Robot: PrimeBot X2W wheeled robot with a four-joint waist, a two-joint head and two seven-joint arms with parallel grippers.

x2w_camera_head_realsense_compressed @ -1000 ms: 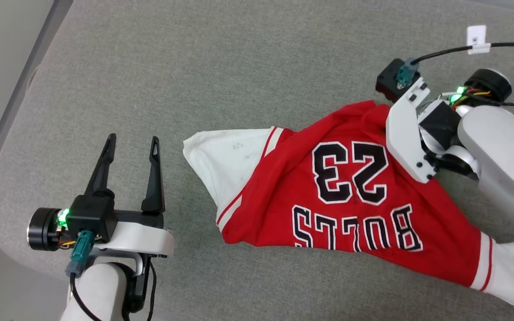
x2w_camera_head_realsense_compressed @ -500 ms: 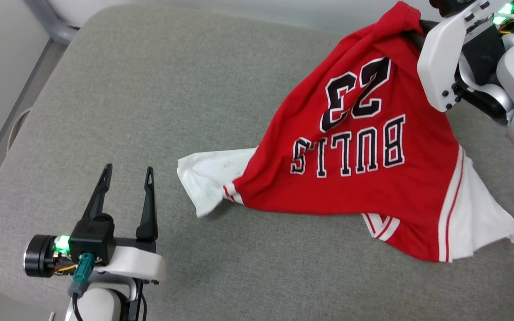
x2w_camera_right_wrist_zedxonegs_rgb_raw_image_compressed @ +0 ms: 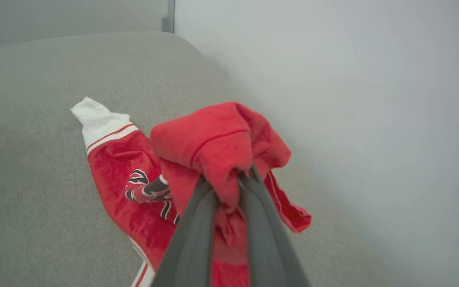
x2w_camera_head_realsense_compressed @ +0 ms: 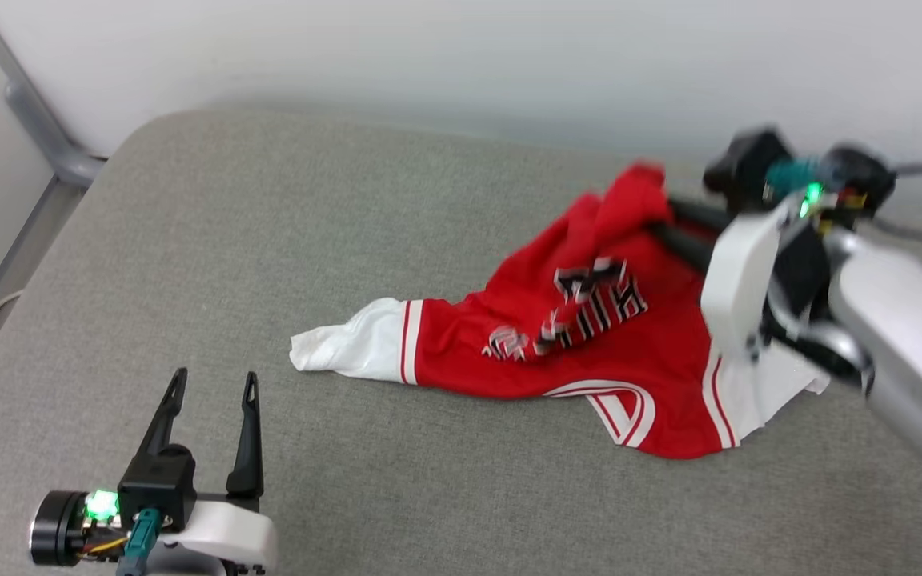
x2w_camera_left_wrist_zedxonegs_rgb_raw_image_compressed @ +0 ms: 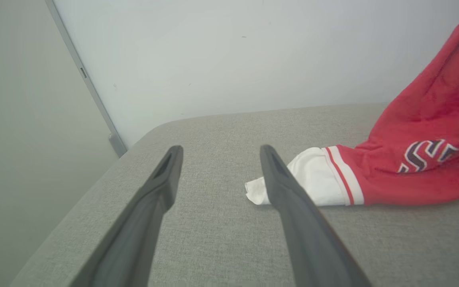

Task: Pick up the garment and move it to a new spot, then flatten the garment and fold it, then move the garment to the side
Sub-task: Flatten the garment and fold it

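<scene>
The garment [x2w_camera_head_realsense_compressed: 557, 352], a red jersey with white sleeves and black lettering, trails in a crumpled heap across the grey cushion [x2w_camera_head_realsense_compressed: 269, 240]. My right gripper [x2w_camera_head_realsense_compressed: 663, 214] is shut on a bunch of its red fabric and holds that end raised near the back wall. In the right wrist view the gripper [x2w_camera_right_wrist_zedxonegs_rgb_raw_image_compressed: 229, 184] pinches the garment [x2w_camera_right_wrist_zedxonegs_rgb_raw_image_compressed: 213, 135] between its dark fingers. One white sleeve [x2w_camera_head_realsense_compressed: 341, 352] lies flat, pointing left. My left gripper [x2w_camera_head_realsense_compressed: 215, 380] stands open and empty at the lower left, short of that sleeve. Its own view shows the left gripper [x2w_camera_left_wrist_zedxonegs_rgb_raw_image_compressed: 220, 149] beside the sleeve [x2w_camera_left_wrist_zedxonegs_rgb_raw_image_compressed: 313, 179].
A pale wall [x2w_camera_head_realsense_compressed: 461, 56] rises right behind the cushion's far edge. A grey metal post [x2w_camera_head_realsense_compressed: 37, 128] runs down the left side. A dark cable [x2w_camera_head_realsense_compressed: 921, 168] trails from my right wrist. Bare cushion stretches to the left and in front of the jersey.
The head camera has tilted up toward the wall. My right gripper has lifted the jersey's held end higher, dragging and crumpling the cloth. The left gripper stays open and in place.
</scene>
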